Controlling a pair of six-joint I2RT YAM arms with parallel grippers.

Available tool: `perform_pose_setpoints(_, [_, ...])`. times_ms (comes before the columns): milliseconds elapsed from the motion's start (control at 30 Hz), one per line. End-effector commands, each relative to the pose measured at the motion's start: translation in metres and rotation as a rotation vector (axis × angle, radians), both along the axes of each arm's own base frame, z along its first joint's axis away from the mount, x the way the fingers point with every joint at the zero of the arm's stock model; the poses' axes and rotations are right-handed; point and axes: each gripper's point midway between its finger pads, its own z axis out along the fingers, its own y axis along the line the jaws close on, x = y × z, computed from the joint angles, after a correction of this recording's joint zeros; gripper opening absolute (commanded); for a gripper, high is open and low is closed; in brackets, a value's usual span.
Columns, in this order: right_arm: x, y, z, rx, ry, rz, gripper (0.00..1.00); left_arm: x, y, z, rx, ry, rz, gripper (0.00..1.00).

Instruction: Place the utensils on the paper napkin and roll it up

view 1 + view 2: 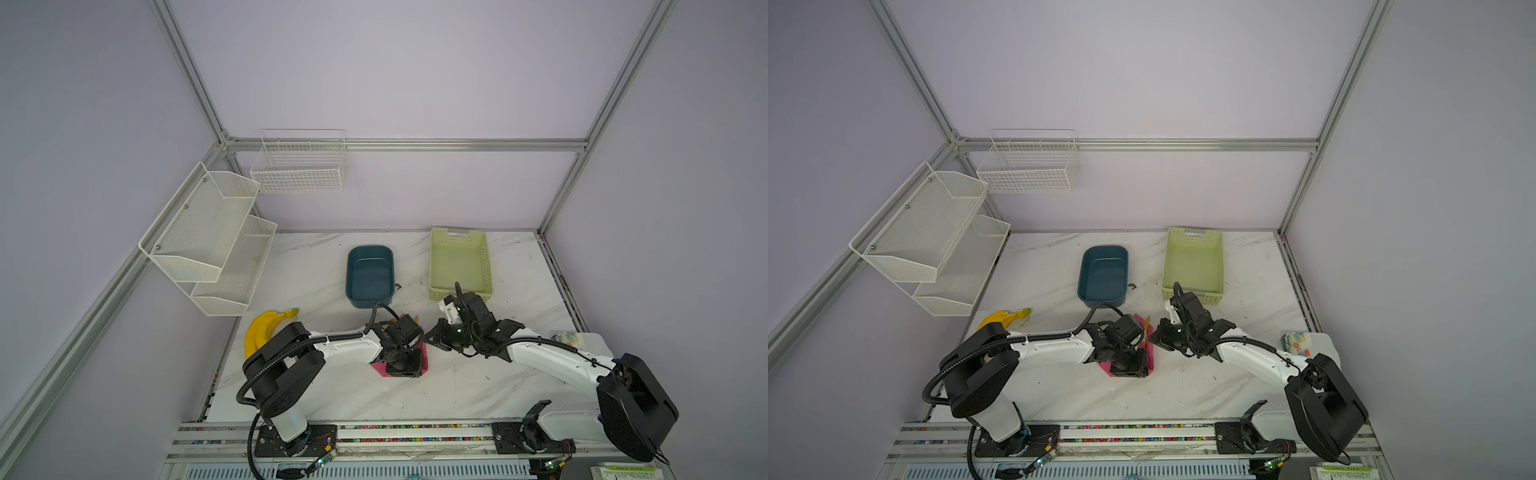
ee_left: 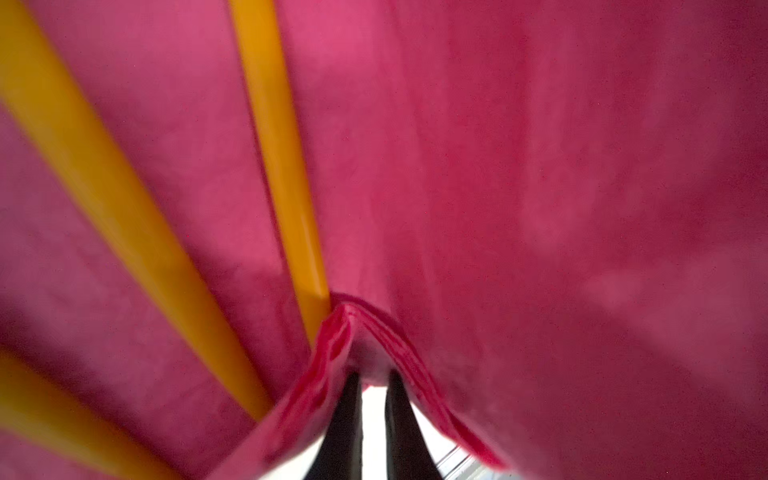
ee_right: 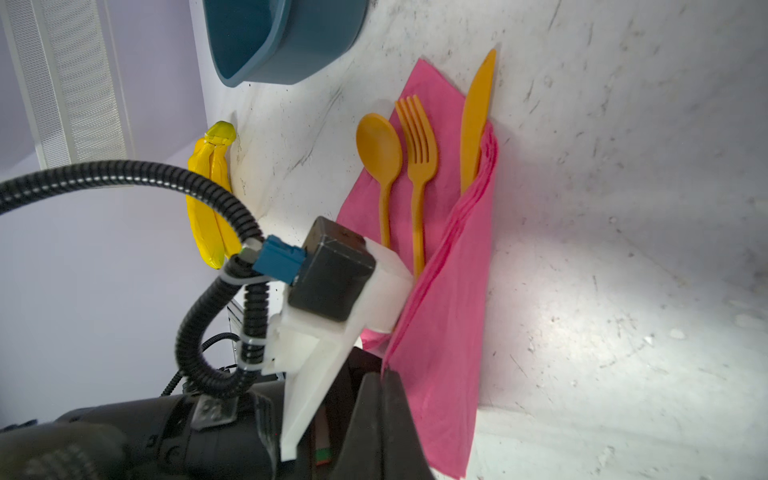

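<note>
**Napkin flap up, left fingers tucked beneath it**

Right at the lens, the left fingers point(image 2: 345, 419) stand just a narrow slit apart, with pale bench point(image 3: 623, 208) showing between them. The paper napkin point(image 2: 540, 208) arches its layered edge right over their tips. Gripped or only propped up, I cannot tell. Orange handles cross the pink just beyond.

Over to the other wrist: the right fingers point(image 3: 374, 415) are closed on the edge of the raised flap, pinching it at their tips. The spoon point(image 3: 379, 149) and fork point(image 3: 419, 158) lie side by side on the napkin, heads toward the blue tub point(image 3: 282, 41). The knife point(image 3: 476, 120) runs along the folded side, blade poking off onto the bench, handle hidden under the flap.

In both top views the napkin point(image 1: 379, 368) point(image 1: 1151, 353) lies mid-bench between the two arms, nearer the front edge than the back. The banana point(image 1: 262, 328) sits by the left edge.
</note>
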Motion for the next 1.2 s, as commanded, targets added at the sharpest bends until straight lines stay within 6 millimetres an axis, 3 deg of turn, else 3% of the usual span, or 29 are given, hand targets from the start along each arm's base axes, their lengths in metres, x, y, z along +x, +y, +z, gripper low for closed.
perform_pose_setpoints(0, [-0.001, -0.001, -0.007, -0.011, 0.005, 0.000, 0.00, 0.020, -0.002, 0.043, -0.036, -0.094, 0.014, 0.15])
perform_pose_setpoints(167, [-0.002, -0.001, -0.008, -0.021, 0.008, 0.006, 0.00, 0.018, 0.019, 0.049, 0.002, -0.104, 0.013, 0.15])
perform_pose_setpoints(433, [-0.001, -0.001, -0.008, -0.021, 0.008, 0.002, 0.00, 0.014, 0.042, 0.032, 0.067, -0.085, 0.021, 0.11])
perform_pose_setpoints(867, [0.000, 0.004, 0.002, 0.012, 0.006, -0.003, 0.00, 0.022, 0.044, 0.008, 0.105, -0.080, 0.032, 0.10])
perform_pose_setpoints(1167, [-0.004, 0.030, 0.004, 0.036, 0.009, 0.024, 0.00, 0.019, 0.050, -0.001, 0.117, -0.061, 0.038, 0.10])
